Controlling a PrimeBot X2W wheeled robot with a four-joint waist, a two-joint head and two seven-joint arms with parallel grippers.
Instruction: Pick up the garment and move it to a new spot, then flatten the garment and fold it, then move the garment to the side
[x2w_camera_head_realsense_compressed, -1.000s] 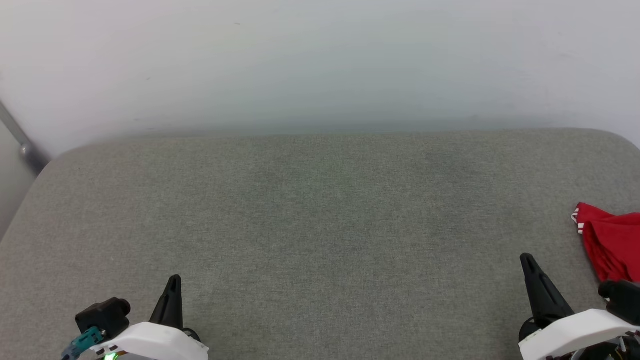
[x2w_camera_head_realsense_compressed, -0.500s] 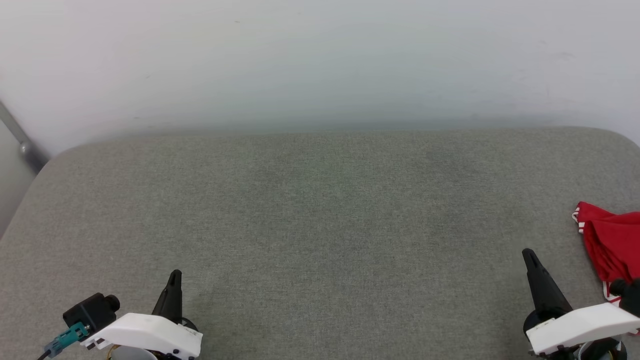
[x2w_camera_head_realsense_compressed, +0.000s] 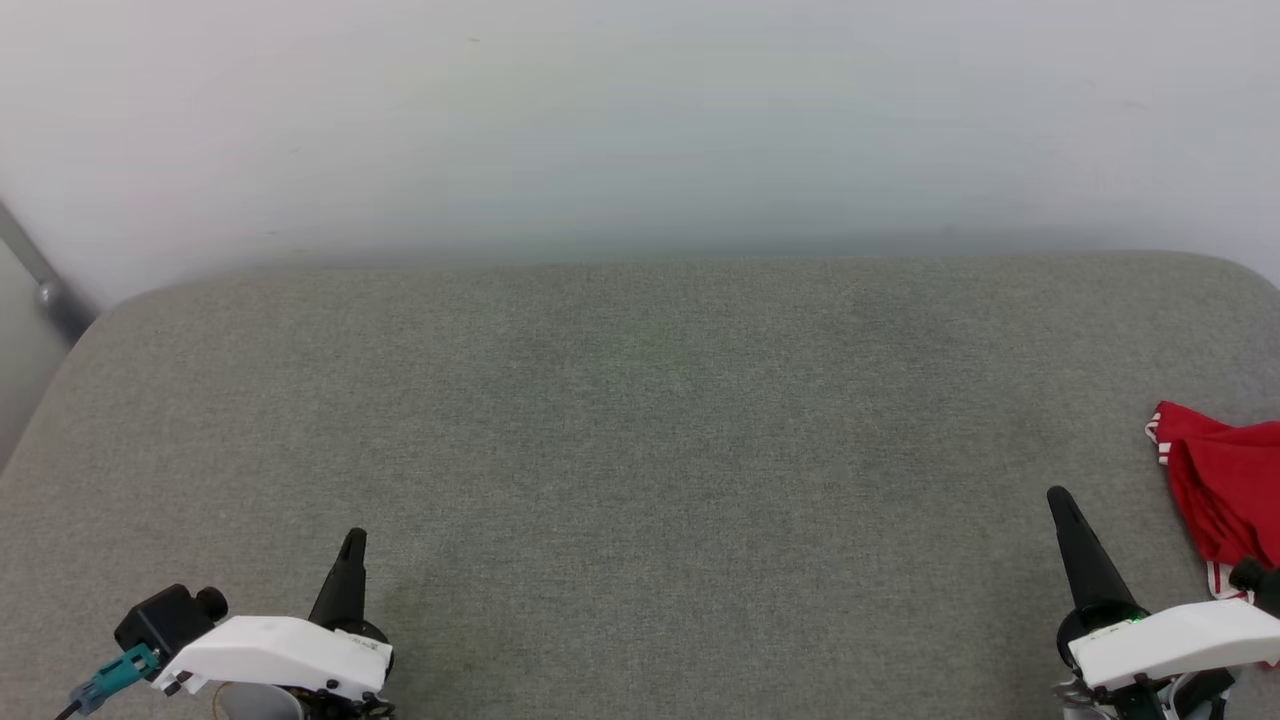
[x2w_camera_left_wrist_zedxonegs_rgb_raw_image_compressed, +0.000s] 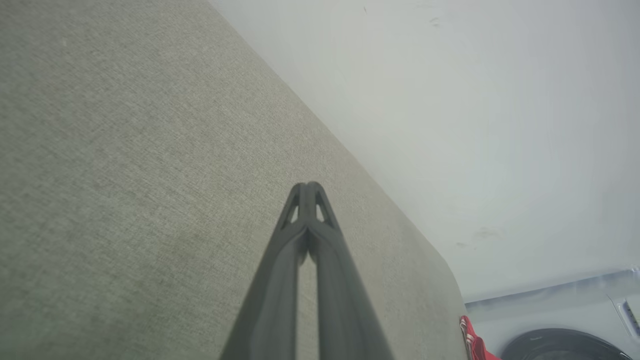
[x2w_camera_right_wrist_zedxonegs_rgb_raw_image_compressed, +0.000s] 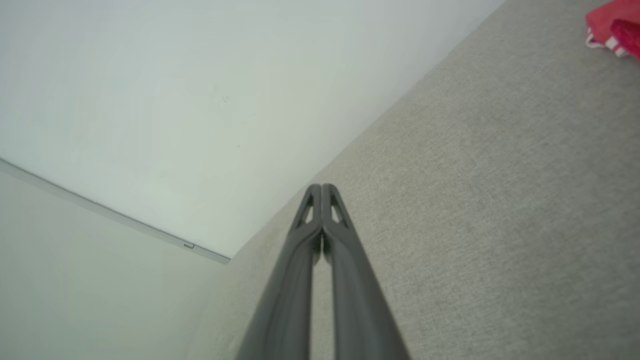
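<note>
Garment (x2w_camera_head_realsense_compressed: 1225, 490) — red, with a strip of red-and-white trim showing — lies bunched at the right edge of the grey fabric table (x2w_camera_head_realsense_compressed: 640, 420), partly cut off by the head view's frame. Right claw (x2w_camera_head_realsense_compressed: 1058, 500) is nearest it, just to its left and apart from it, fingers pressed together and holding nothing, tip pointing toward the wall (x2w_camera_head_realsense_compressed: 640, 120). Left claw (x2w_camera_head_realsense_compressed: 352, 545) sits well apart at the table's near left, likewise closed and empty. Both are over bare cloth — neither touches the garment.
</note>
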